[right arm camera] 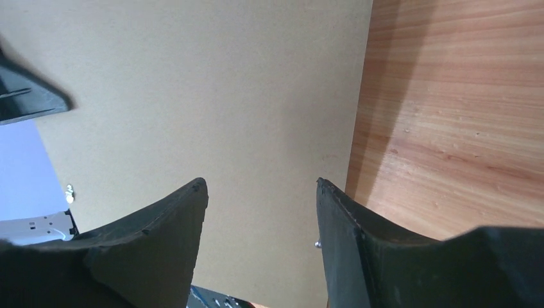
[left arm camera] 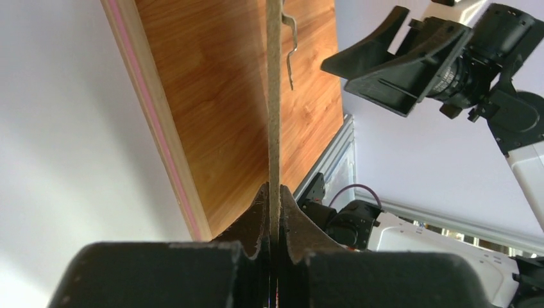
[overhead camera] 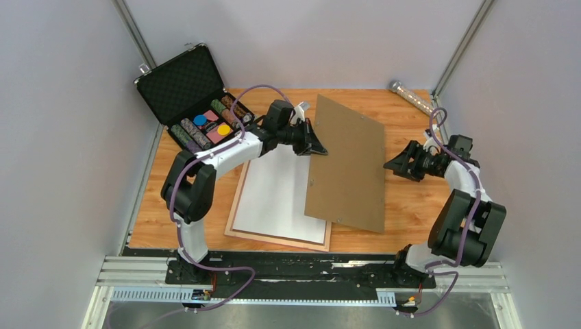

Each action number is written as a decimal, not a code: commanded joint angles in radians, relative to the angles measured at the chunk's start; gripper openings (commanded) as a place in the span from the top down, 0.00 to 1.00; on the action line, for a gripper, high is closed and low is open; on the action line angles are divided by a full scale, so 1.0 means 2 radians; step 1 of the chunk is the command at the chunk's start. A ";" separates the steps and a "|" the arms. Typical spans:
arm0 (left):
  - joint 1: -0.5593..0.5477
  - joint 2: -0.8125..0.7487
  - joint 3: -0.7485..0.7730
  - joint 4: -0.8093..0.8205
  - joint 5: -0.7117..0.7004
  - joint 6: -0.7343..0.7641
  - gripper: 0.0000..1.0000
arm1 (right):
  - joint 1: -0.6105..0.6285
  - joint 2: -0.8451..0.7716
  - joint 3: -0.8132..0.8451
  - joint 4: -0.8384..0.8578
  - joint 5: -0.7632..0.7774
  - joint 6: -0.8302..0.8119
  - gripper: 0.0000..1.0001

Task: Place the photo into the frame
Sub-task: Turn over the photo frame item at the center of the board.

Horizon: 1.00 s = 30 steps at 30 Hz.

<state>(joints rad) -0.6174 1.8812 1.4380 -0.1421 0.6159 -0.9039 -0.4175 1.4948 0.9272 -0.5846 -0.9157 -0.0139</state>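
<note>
Since left gripper (overhead camera: 316, 147) pinches backing board (overhead camera: 349, 164) tilted up at centre, we judge it bares the frame (overhead camera: 277, 240) lower-left; right gripper (overhead camera: 392, 164) spread.

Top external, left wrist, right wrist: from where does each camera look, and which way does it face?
Top external: above and behind both arms, looking down on the table; they show whole.
Left wrist: on the left arm, looking along the brown board's edge; the left fingers pinch it.
Right wrist: on the right arm, facing the board's flat face; the open right fingers show.
Shared: every view shows the board.
</note>
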 commanded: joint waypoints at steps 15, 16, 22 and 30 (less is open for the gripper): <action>0.062 -0.060 -0.034 0.159 0.134 -0.047 1.00 | -0.007 -0.155 -0.017 0.061 -0.013 0.004 0.31; 0.066 -0.064 -0.032 0.160 0.139 -0.051 1.00 | -0.007 -0.157 -0.017 0.062 -0.011 0.004 0.30; 0.082 -0.072 0.003 0.095 0.214 -0.019 1.00 | -0.007 -0.176 -0.015 0.063 0.007 0.018 0.26; 0.122 -0.115 0.001 -0.027 0.229 0.075 1.00 | -0.006 -0.209 -0.007 0.057 0.043 0.011 0.02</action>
<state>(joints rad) -0.4206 1.7512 1.4002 -0.1158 0.9871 -0.8505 -0.4294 1.1145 0.8967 -0.5026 -0.8764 0.0116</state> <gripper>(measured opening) 0.019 0.883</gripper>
